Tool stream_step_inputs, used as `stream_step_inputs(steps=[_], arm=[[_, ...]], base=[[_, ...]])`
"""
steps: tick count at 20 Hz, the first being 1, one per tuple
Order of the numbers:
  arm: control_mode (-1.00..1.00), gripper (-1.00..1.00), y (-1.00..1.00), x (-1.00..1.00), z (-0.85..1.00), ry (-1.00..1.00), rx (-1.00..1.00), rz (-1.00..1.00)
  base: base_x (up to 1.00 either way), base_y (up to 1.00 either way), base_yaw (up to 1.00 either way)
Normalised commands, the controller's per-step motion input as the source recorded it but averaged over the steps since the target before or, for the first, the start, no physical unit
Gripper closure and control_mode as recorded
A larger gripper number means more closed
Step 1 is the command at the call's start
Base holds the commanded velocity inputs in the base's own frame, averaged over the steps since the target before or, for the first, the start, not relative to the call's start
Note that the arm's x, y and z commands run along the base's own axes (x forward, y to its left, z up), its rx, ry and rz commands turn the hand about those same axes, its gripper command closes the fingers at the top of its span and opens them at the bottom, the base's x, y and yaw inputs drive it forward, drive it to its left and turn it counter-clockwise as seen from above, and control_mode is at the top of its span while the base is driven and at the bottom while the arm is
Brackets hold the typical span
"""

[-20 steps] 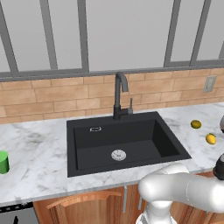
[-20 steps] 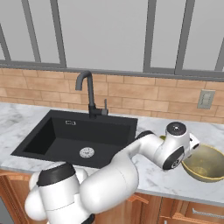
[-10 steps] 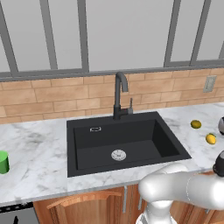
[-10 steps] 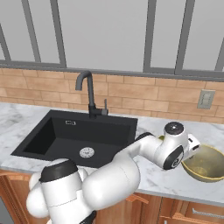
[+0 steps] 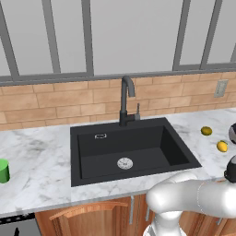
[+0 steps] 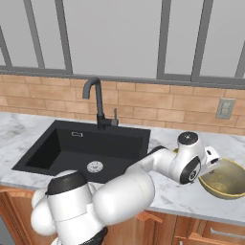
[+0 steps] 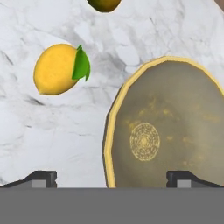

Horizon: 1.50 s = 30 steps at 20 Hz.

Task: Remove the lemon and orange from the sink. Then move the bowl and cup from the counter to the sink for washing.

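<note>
On the marble to the right of my black sink (image 5: 131,147), the bright yellow lemon (image 7: 57,70) with its green leaf and the darker orange (image 7: 103,4) lie apart. The golden-tan bowl (image 7: 170,131) sits upright near them; the green cup (image 5: 3,170) stands far left.
</note>
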Motion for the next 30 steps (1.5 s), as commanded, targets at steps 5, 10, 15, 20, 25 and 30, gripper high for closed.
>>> stream_step_inputs(steps=[5,10,15,20,25,30], arm=[[-1.00,-1.00,-0.05,0.02,-0.05,0.01,-0.01,-0.07],[-1.00,-1.00,-0.04,0.02,-0.08,0.00,0.00,-0.06],[-1.00,-1.00,-0.05,0.02,-0.08,0.01,0.00,-0.04],[-1.00,-1.00,-0.08,0.05,-0.05,0.02,0.00,-0.01],[-1.00,-1.00,-0.10,0.07,-0.05,0.05,0.00,0.00],[-1.00,-1.00,-0.09,0.08,-0.05,0.04,0.00,0.00]], base=[[0.00,0.00,0.00],[0.00,0.00,0.00],[0.00,0.00,0.00],[0.00,0.00,0.00],[0.00,0.00,0.00],[0.00,0.00,0.00]])
